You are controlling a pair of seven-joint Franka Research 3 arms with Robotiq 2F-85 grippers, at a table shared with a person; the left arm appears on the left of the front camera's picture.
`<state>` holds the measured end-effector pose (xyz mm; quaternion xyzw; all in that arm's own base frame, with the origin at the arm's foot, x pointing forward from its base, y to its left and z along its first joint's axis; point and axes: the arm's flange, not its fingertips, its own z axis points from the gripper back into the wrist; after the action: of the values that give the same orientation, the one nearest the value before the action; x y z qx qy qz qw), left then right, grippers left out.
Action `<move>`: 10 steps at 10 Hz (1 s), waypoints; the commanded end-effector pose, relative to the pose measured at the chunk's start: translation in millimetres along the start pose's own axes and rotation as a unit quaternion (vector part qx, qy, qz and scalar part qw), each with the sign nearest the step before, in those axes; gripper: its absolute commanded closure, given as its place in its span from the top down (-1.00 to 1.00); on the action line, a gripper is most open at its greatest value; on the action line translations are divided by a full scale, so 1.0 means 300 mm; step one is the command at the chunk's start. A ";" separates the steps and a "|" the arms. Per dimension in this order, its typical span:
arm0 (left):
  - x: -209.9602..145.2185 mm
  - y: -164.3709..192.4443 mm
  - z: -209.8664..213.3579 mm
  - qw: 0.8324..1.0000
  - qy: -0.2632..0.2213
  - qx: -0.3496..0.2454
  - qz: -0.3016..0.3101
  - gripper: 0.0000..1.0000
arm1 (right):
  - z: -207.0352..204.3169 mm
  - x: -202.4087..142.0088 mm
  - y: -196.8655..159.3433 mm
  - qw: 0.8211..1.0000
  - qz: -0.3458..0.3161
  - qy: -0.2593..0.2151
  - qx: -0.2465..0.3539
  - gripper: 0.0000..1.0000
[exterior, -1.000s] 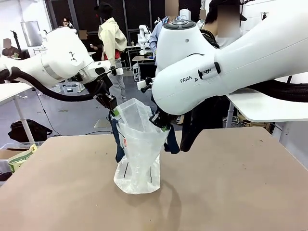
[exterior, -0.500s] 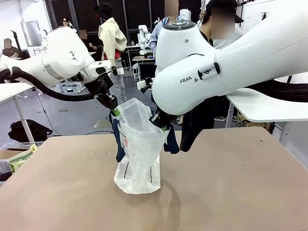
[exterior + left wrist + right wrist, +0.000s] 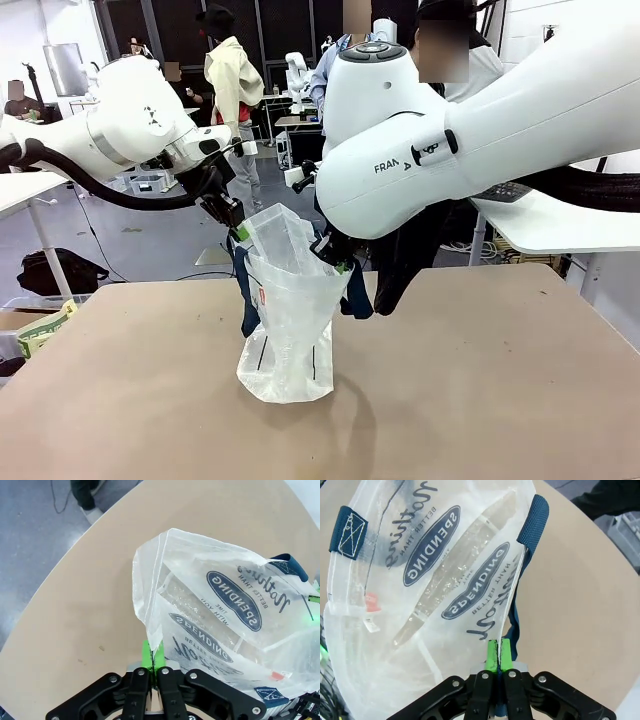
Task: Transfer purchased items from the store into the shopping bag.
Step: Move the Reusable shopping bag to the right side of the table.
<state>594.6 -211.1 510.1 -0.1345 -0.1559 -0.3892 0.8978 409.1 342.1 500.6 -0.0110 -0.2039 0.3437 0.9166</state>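
Plastic shopping bag (image 3: pixel 290 330) on table (image 3: pixel 480 390), person (image 3: pixel 405 262) behind

One bag (image 3: pixel 290 330), two grippers (image 3: pixel 154 652) (image 3: pixel 498 655), maybe four people (image 3: pixel 484 66)

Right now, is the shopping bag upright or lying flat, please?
Upright: the shopping bag stands on the table, its rim pinched by left gripper and right gripper.

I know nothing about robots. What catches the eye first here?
A clear, crinkly shopping bag stands near the middle of the table, held up from both sides: the left tool and the right tool each pinch its top edge. A navy oval logo shows on the plastic.
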 end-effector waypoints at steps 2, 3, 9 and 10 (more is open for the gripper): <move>-0.016 -0.001 0.002 1.000 -0.002 0.006 0.002 -1.00 | 0.007 -0.003 -0.002 1.000 -0.001 -0.002 0.003 -1.00; -0.016 -0.001 0.002 1.000 -0.002 0.006 0.002 -1.00 | 0.007 -0.003 -0.002 1.000 -0.001 -0.002 0.003 -1.00; -0.016 -0.001 0.002 1.000 -0.002 0.006 0.002 -1.00 | 0.007 -0.003 -0.002 1.000 -0.001 -0.002 0.003 -1.00; -0.016 -0.001 0.002 1.000 -0.002 0.006 0.002 -1.00 | 0.007 -0.003 -0.002 1.000 -0.001 -0.002 0.003 -1.00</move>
<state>594.6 -211.1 510.1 -0.1348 -0.1560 -0.3893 0.8978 409.1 342.1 500.6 -0.0110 -0.2039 0.3437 0.9166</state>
